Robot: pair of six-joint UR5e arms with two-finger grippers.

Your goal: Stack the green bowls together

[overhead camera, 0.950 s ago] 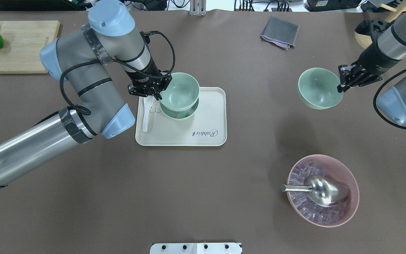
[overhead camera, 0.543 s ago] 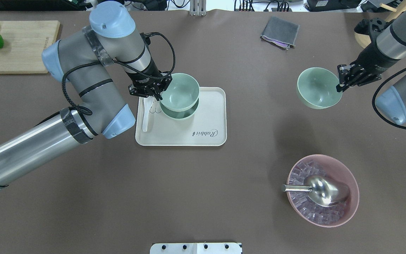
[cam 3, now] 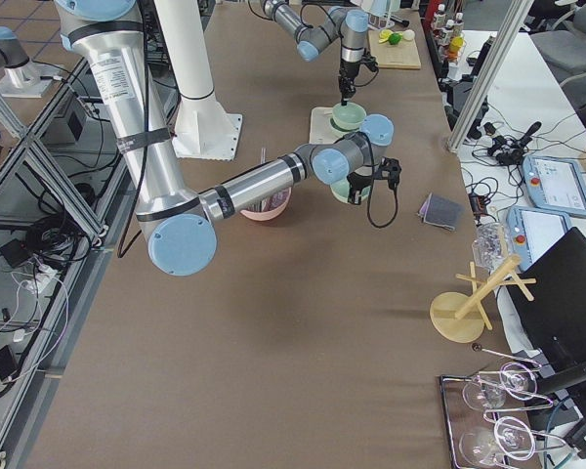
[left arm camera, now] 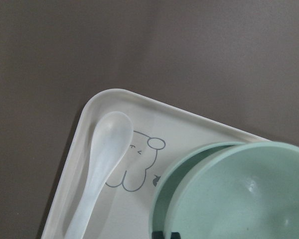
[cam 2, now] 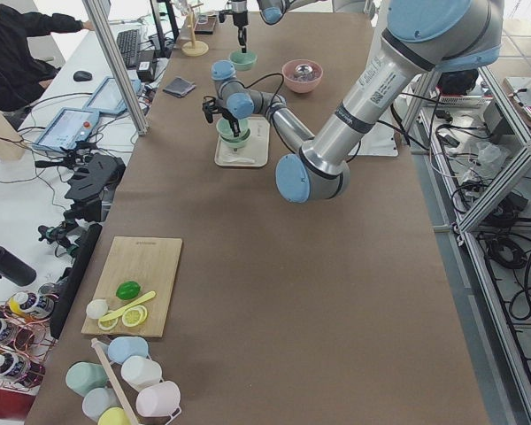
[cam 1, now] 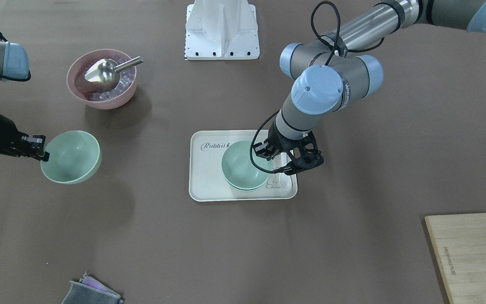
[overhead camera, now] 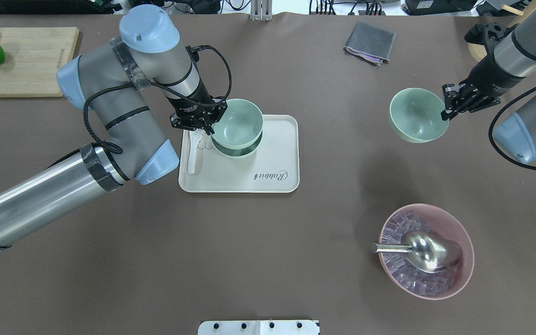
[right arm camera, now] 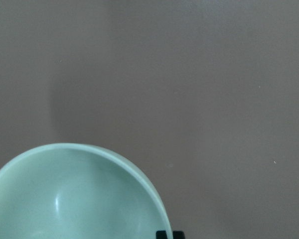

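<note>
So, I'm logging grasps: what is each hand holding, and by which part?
Left hand: the upper green bowl over the tray, by its rim. Right hand: the separate green bowl, by its rim.

- The cream rectangular plastic tray (overhead camera: 231,179) carries the word "Rabbit" in dark script near one long edge. It reads upright in the front-facing view and upside down in the overhead one.
- The pale wooden cutting board (cam 1: 471,253) bears a short line of lettering, too small to read.
</note>
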